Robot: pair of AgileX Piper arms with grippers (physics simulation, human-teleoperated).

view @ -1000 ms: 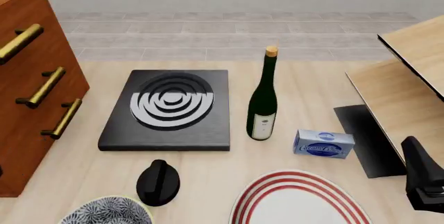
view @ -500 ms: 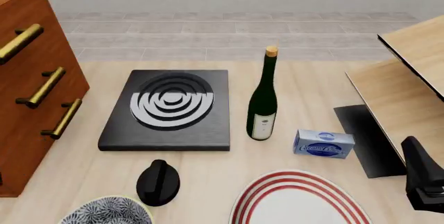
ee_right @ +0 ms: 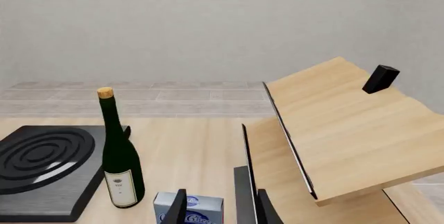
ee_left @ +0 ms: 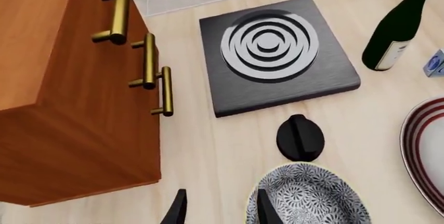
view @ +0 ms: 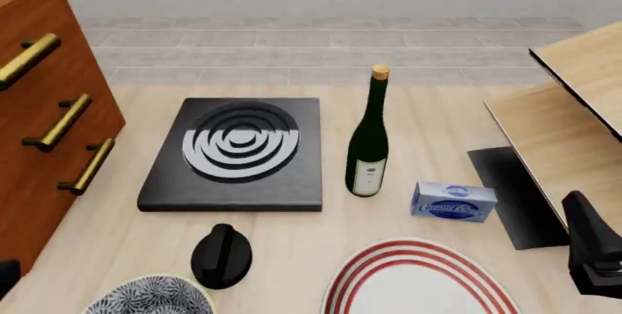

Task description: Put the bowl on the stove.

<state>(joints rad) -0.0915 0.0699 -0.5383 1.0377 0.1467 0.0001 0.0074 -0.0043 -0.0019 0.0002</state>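
The bowl point(view: 151, 298), black-and-white floral with a pale rim, sits at the table's near left edge, cut off by the frame. In the left wrist view the bowl point(ee_left: 312, 197) lies just beside one fingertip point(ee_left: 265, 211). My left gripper point(ee_left: 220, 214) is open and empty, above the table between the bowl and the cabinet. The stove point(view: 233, 154) is a black slab with grey rings, beyond the bowl; it also shows in the left wrist view point(ee_left: 274, 52). My right gripper point(ee_right: 220, 211) is open and empty, far right; its arm point(view: 593, 256) shows in the front view.
A black round knob point(view: 221, 256) lies between bowl and stove. A dark wine bottle point(view: 368, 135) stands right of the stove, with a blue box point(view: 453, 201) and a red-ringed plate point(view: 418, 281) nearer. A wooden cabinet point(view: 49, 110) stands left, a tilted wooden shelf point(view: 564, 117) right.
A dark part of my left arm has come into the front view's bottom left corner. The objects and the right arm have not moved.
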